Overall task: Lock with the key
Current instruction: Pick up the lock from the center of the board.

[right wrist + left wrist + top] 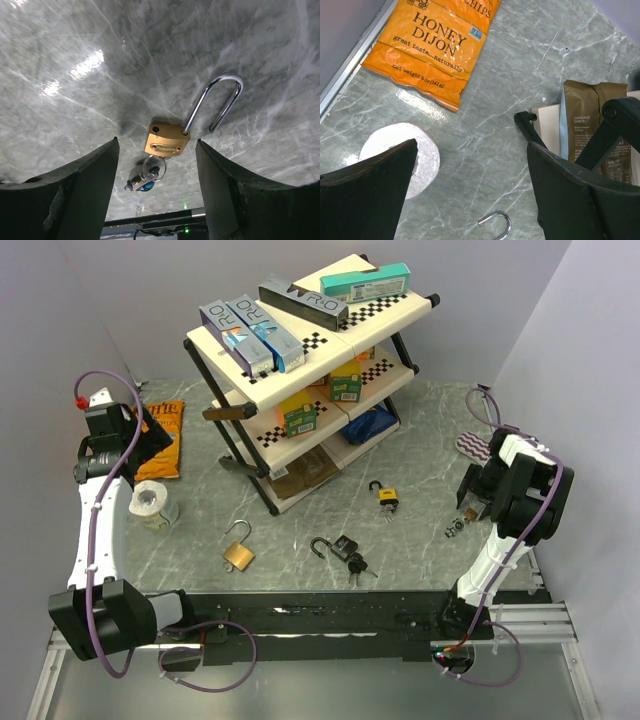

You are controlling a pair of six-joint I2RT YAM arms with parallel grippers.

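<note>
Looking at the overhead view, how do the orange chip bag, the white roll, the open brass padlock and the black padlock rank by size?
1. the orange chip bag, although partly hidden
2. the white roll
3. the open brass padlock and the black padlock, which look too alike to rank

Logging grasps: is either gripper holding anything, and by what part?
Nothing. The left gripper and right gripper are open, empty; the padlock lies on the table.

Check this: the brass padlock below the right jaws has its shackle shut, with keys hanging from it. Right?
Not quite. The shackle is open: one leg stands free of the padlock, as the right wrist view shows. Keys do hang from it.
</note>
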